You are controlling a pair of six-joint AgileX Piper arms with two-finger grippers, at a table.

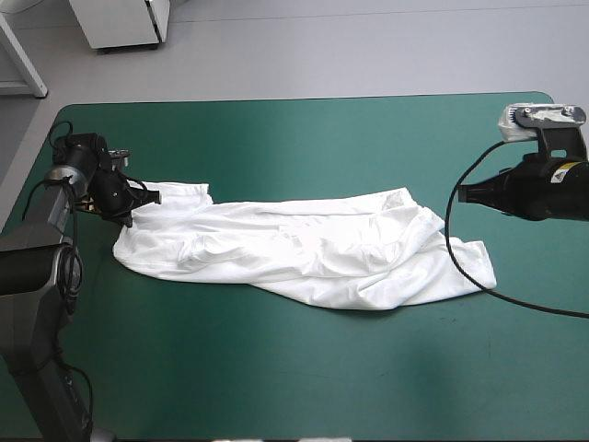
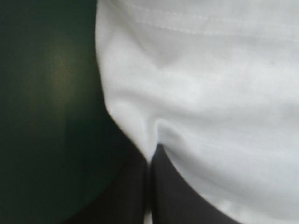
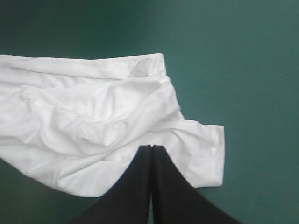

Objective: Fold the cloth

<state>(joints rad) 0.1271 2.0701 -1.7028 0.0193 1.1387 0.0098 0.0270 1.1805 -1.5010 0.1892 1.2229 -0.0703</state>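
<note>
We see a white short-sleeved cotton T-shirt (image 1: 304,249) lying in a long, rumpled band across the middle of the tabletop, whose teal-green cover (image 1: 276,138) shows bare on every side of it. The band runs from near the left edge toward the right side. It dips a little toward the near edge as it goes and ends in a flat short sleeve (image 1: 465,267).

The left end effector (image 1: 132,204) sits low at the shirt's left end. In its wrist view we find its two black fingers (image 2: 177,196) drawn together into one pointed arch. The white fabric (image 2: 210,93) is puckered right at their tips, and a thin sliver of white shows in the seam between them, so it is clamped on the cloth. A stitched hem crosses the fabric farther ahead of the fingers, and teal-green cover (image 2: 46,116) lies beside the cloth.

The right end effector (image 1: 463,192) is over the cover at the right side, near the shirt's right end but apart from it. In its wrist view the black fingers (image 3: 173,196) are pressed tip to tip with nothing between them. The shirt (image 3: 93,121) lies ahead of and beneath the tips, creased in several folds, with the flat sleeve (image 3: 205,154) just beside the fingers. This end effector stands high above the cloth.
</note>
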